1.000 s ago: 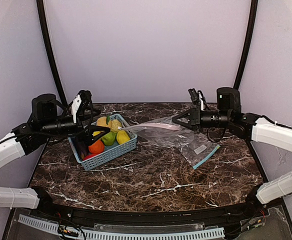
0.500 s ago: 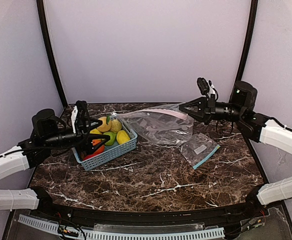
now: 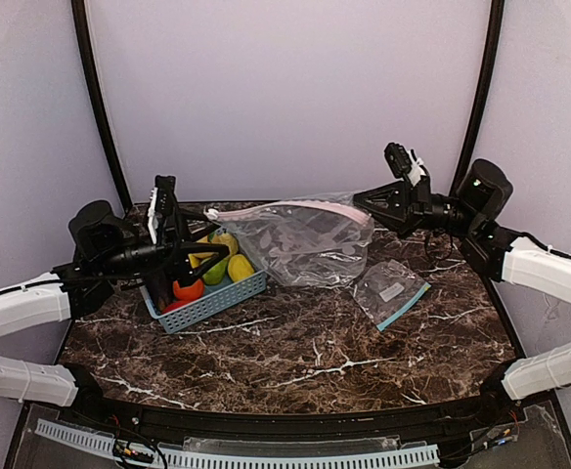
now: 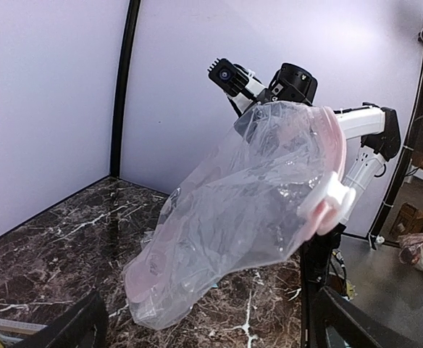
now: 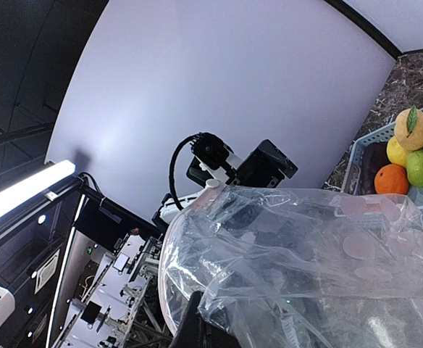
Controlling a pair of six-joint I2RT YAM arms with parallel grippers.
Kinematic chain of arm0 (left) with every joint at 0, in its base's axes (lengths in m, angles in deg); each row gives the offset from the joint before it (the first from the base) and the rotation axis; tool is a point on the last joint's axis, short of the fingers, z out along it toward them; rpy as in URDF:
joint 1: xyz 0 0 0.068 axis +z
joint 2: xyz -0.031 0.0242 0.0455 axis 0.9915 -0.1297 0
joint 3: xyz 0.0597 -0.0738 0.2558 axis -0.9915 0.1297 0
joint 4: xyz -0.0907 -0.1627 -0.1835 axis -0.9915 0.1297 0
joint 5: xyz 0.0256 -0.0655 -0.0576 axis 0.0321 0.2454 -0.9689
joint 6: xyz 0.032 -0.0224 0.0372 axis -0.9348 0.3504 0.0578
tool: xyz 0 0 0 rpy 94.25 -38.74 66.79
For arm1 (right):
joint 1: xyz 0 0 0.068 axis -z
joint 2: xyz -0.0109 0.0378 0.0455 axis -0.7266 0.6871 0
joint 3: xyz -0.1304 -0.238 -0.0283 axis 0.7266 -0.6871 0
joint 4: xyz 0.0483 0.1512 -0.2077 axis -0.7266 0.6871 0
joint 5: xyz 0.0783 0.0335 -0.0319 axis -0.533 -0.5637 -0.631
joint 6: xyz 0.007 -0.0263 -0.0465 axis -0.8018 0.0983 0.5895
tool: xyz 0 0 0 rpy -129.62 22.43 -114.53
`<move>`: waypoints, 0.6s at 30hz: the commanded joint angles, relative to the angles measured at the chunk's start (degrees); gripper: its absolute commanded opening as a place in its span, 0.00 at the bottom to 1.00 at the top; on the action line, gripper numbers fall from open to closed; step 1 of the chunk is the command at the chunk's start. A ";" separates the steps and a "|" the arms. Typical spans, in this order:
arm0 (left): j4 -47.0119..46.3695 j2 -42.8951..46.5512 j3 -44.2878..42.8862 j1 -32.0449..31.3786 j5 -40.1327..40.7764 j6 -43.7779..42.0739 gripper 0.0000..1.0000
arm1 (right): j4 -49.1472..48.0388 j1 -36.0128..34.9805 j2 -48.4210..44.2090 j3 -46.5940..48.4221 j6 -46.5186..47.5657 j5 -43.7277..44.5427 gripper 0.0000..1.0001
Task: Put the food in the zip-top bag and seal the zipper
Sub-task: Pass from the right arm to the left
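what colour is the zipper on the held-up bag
Pale pink zipper, clearest in the left wrist view.

The clear zip-top bag (image 3: 300,244) hangs stretched in the air straight ahead of the left gripper (image 3: 196,258). It fills the gap between that gripper and the right gripper (image 3: 361,203), which pinches the bag's pink zipper rim. The left gripper's fingers are spread wide. Directly below them sits the light-blue basket (image 3: 222,293) of toy fruit (image 3: 189,289), and the basket's walls ring the fruit, leaving the way in from above. The bag's lower end droops to the tabletop just beyond the basket. Below the right gripper, a smaller flat bag (image 3: 391,291) lies on the marble table (image 3: 295,362). Back toward the arm bases, bare marble shows.
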 commanded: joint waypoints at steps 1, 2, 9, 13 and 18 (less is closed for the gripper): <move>-5.87 -1.91 -2.16 -1.49 -1.21 1.29 0.93 | -5.79 0.38 0.20 -0.69 -2.53 -1.74 0.00; -6.48 -2.23 -2.44 -1.59 -1.34 1.79 0.86 | -5.79 0.43 0.18 -0.76 -2.51 -1.74 0.00; -9.90 -5.20 -3.62 -3.22 -2.24 3.36 0.59 | -6.00 0.69 0.00 -1.31 -2.76 -1.83 0.00; -10.24 -5.58 -3.60 -3.47 -1.59 3.88 0.53 | -6.01 0.93 -0.26 -1.63 -2.72 -1.92 0.00; -10.85 -5.48 -3.59 -3.51 -0.79 4.32 0.39 | -6.01 1.27 -0.24 -2.42 -3.03 -1.92 0.00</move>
